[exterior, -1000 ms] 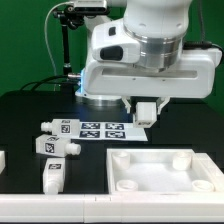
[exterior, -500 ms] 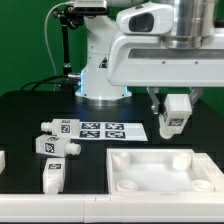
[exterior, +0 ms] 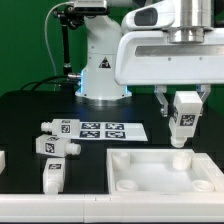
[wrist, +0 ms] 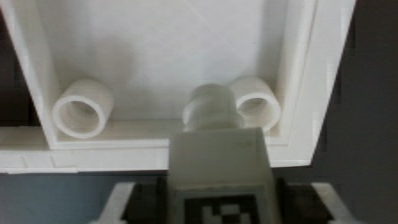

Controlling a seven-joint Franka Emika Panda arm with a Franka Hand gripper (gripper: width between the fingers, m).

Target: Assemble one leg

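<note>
My gripper (exterior: 182,98) is shut on a white leg (exterior: 183,118) that carries a marker tag. It holds the leg upright in the air above the back right corner of the white tabletop (exterior: 150,176). The leg's lower end hangs just above a round corner socket (exterior: 180,157), apart from it. In the wrist view the leg (wrist: 221,150) runs out from my gripper (wrist: 224,205) toward one socket (wrist: 254,103). A second socket (wrist: 80,112) lies beside it inside the tabletop's rim (wrist: 306,70).
The marker board (exterior: 112,130) lies behind the tabletop. Three more white legs (exterior: 58,127), (exterior: 57,146), (exterior: 53,175) lie at the exterior view's left, and another white part (exterior: 3,160) shows at the left edge. The robot base (exterior: 100,75) stands at the back.
My gripper, with the leg in it, has moved toward the exterior view's right and slightly up, from over the marker board to over the tabletop's back right corner.
</note>
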